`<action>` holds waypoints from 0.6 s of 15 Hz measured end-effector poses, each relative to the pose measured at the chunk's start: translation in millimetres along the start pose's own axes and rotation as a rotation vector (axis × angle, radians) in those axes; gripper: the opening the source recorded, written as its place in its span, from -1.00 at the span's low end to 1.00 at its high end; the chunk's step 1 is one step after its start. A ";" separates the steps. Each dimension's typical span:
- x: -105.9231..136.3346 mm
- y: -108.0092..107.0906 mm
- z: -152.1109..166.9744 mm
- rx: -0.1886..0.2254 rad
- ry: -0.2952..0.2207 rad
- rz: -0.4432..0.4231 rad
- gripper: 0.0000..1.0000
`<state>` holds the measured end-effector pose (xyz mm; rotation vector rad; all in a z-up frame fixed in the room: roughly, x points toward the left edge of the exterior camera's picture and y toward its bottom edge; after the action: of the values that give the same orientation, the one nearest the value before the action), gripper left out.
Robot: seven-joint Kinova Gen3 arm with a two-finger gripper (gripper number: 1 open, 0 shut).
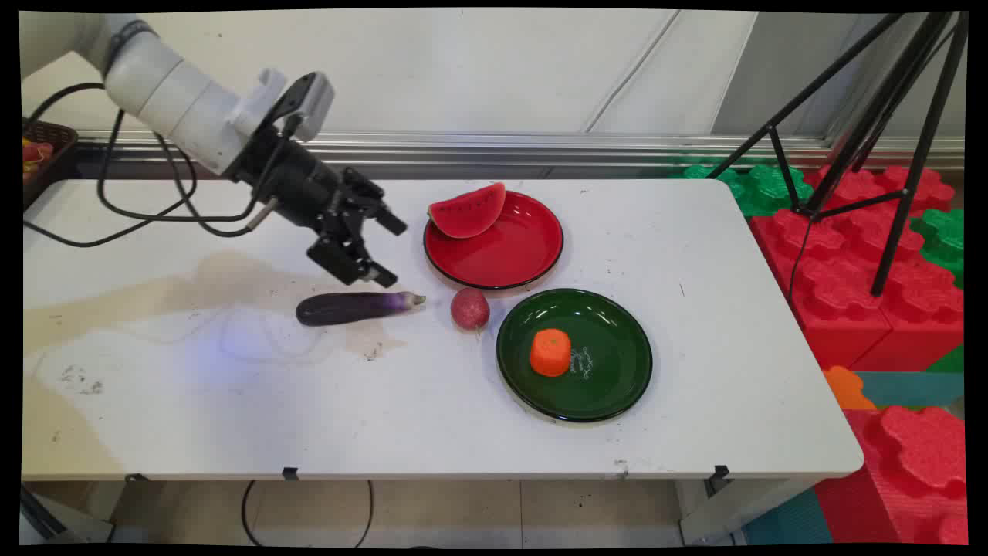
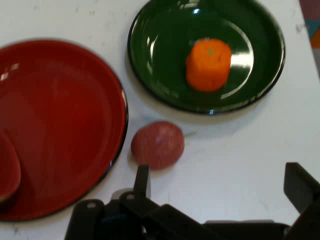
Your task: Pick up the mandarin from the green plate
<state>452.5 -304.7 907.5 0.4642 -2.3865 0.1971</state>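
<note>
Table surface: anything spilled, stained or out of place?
Yes: a few small dark scuffs mark the table. The radish lies on the bare table between the two plates.

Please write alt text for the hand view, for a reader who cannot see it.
An open black pincer points at a reddish radish lying on a white table. Beyond sit a green plate holding an orange carrot piece and a red plate.
</note>
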 end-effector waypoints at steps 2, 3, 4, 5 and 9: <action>14.9 2.8 8.6 -0.006 0.020 0.018 1.00; 19.1 3.6 12.1 -0.007 0.024 0.023 1.00; 25.4 4.8 18.3 -0.009 0.029 0.030 1.00; 29.6 5.4 23.2 -0.011 0.031 0.034 1.00; 47.5 8.0 51.1 -0.018 0.028 0.049 1.00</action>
<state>385.3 -323.8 900.3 0.3927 -2.3720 0.2021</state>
